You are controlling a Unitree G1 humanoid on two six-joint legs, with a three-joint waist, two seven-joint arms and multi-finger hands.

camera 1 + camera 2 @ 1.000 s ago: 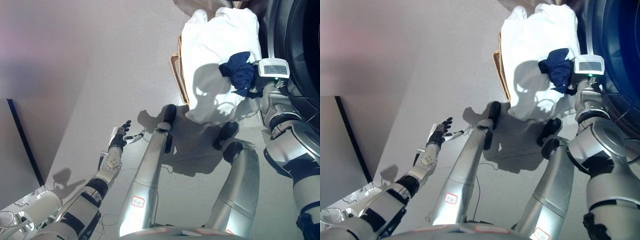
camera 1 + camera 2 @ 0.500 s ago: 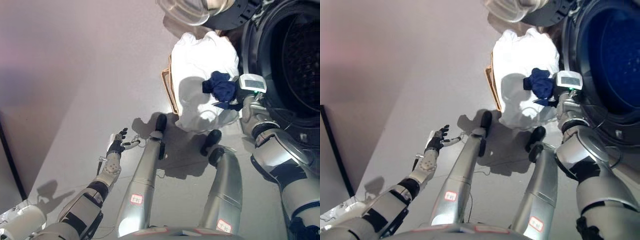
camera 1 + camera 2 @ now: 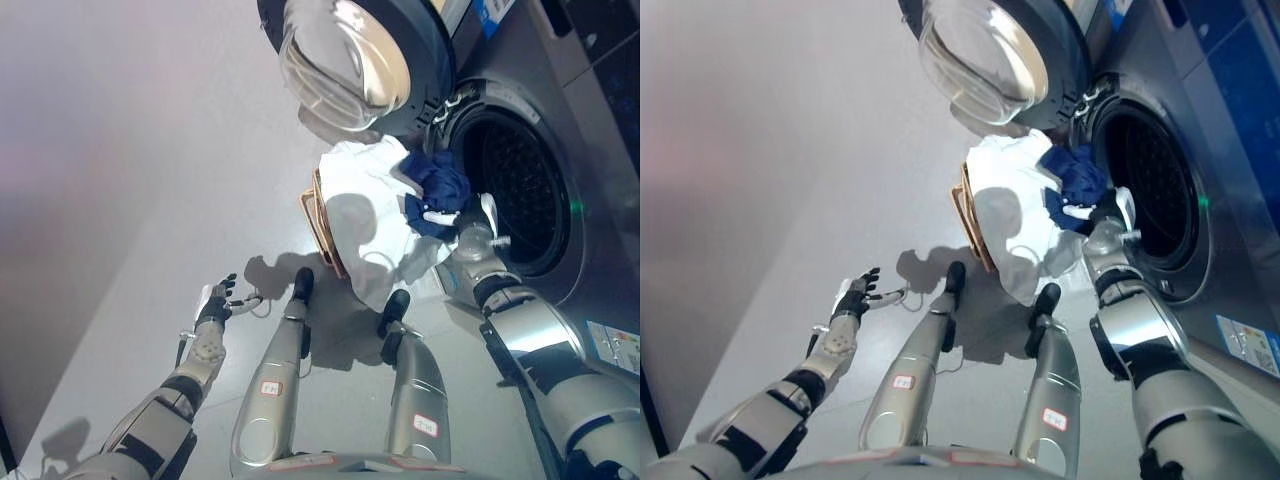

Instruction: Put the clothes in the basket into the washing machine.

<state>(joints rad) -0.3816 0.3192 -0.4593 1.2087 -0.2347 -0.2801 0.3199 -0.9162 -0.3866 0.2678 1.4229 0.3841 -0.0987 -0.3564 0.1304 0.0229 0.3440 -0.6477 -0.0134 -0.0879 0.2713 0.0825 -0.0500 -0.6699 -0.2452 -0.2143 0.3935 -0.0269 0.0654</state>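
A dark blue garment [image 3: 437, 190] hangs bunched in my right hand [image 3: 440, 214], whose fingers are shut on it, just in front of the washing machine's open drum [image 3: 515, 190]. The wicker basket [image 3: 318, 222] sits on the floor below the machine, draped with a large white cloth [image 3: 370, 215]. The round glass door [image 3: 345, 60] stands swung open to the left. My left hand [image 3: 214, 308] is held out over the floor at the lower left, fingers spread and holding nothing.
The washing machine's grey front [image 3: 590, 120] fills the right side of the view. Pale grey floor [image 3: 120, 180] stretches to the left of the basket.
The camera has tilted up, bringing the machine's door and drum into view. My right hand has lifted the blue garment from over the basket up to the drum opening. The left hand moved up and sideways.
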